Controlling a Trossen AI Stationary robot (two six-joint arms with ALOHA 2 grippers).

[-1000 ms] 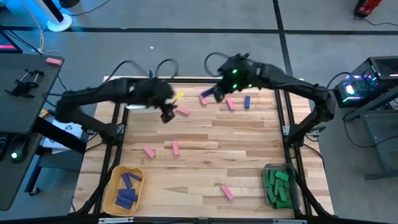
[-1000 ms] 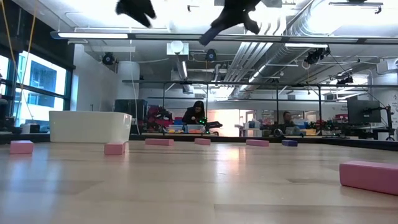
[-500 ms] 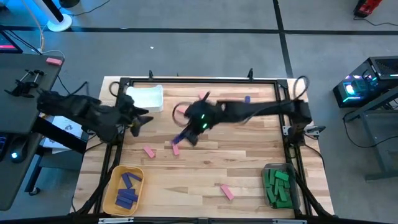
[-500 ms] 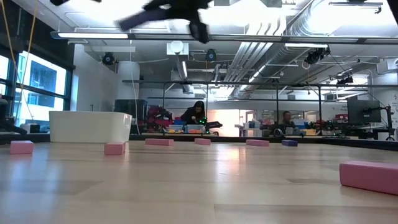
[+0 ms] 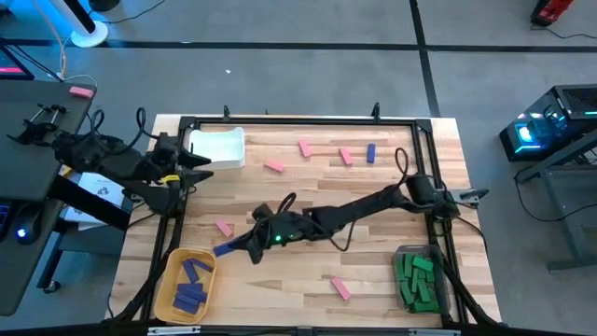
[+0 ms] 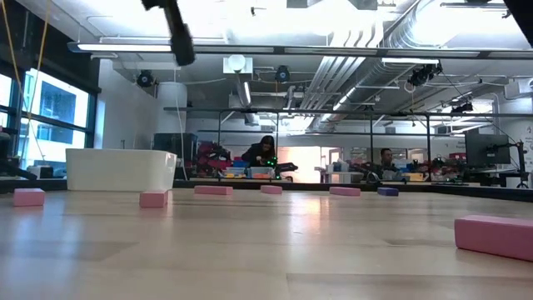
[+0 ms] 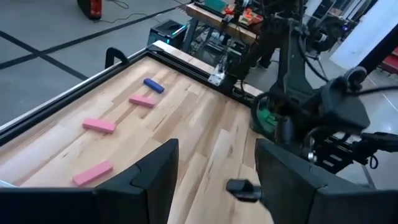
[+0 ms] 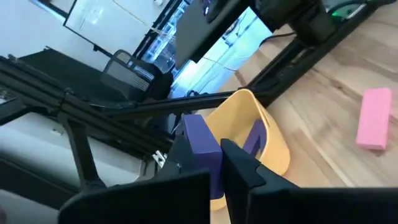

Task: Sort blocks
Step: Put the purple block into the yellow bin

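Note:
My right gripper (image 5: 239, 246) reaches across the table toward its near left corner and is shut on a blue-purple block (image 8: 202, 147). It hangs just beside the yellow bin (image 5: 186, 285), which holds several blue-purple blocks. My left gripper (image 7: 214, 186) is open and holds nothing, drawn back at the left edge beside the white bin (image 5: 216, 147). Pink blocks lie flat on the table: (image 5: 273, 166), (image 5: 224, 227), (image 5: 340, 288). A loose blue-purple block (image 5: 370, 152) lies at the far side. The green blocks (image 5: 415, 278) sit in the clear bin. My right gripper pinches the blue-purple block between its two fingers (image 8: 239, 163), gripping one end. The other end (image 5: 224, 249) sticks out past the fingertips toward the yellow bin. The fingers come in well above the table from the table's right. The block is lifted clear of the table.
Two more pink blocks (image 5: 305, 147) (image 5: 345, 156) lie near the far edge. The black frame rail (image 5: 298, 120) runs around the table. The stretched right arm (image 5: 364, 205) crosses the table's middle. Bare wood shows between the yellow and clear bins.
My right gripper has swept from the far centre across to the near left, carrying the blue-purple block toward the yellow bin. My left arm has pulled back from the table's middle to the left edge by the white bin.

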